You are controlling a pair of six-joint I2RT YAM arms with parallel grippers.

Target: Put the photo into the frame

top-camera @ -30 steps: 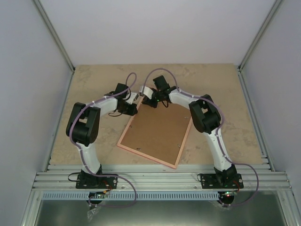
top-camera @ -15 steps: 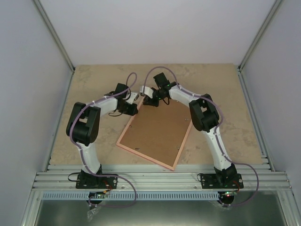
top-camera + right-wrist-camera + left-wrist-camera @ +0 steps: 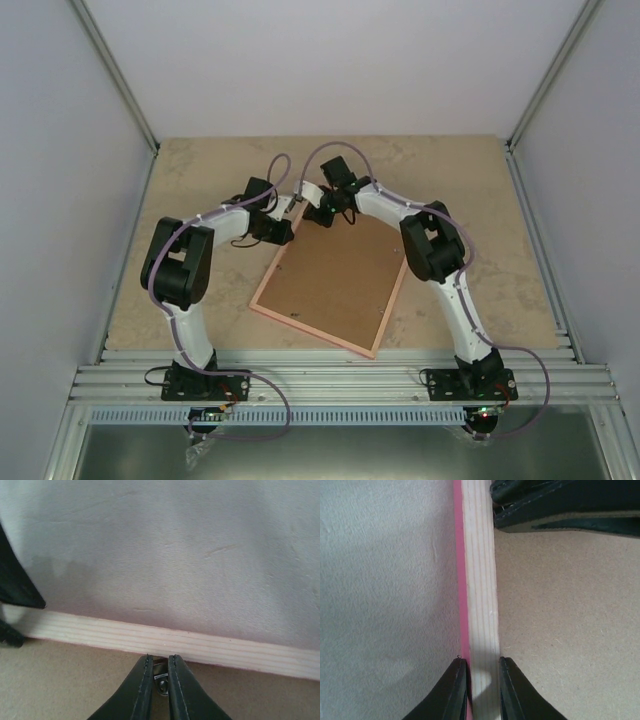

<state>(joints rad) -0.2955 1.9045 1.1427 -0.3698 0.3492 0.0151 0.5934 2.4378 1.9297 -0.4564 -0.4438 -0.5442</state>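
1. The frame (image 3: 312,334) lies flat on the table (image 3: 200,170) with its back up. The brown backing board (image 3: 335,275) fills it. We cannot see the photo anywhere. It may be under the board, but we cannot tell.
2. Our left gripper (image 3: 482,662) pinches the frame's left rail, close to the frame's far corner. It has one finger on each side of the wood.
3. Our right gripper (image 3: 159,659) is at the frame's left rail. Its fingers are pressed almost together around a small metal tab (image 3: 160,681) just inside that rail.
4. We think the step in hand is turning that tab to lock or free the board. To do it well, we hold the left pinch firm so the frame cannot slide. We move the tab slowly and flat over the board.
5. Both grippers are close together at the frame's far left corner. Small moves are best there, or they may bump.
6. The table gives more room past the frame's far rail and off its left rail. The frame's near rail lies close to the table's near edge, so we should not drag the frame that way.
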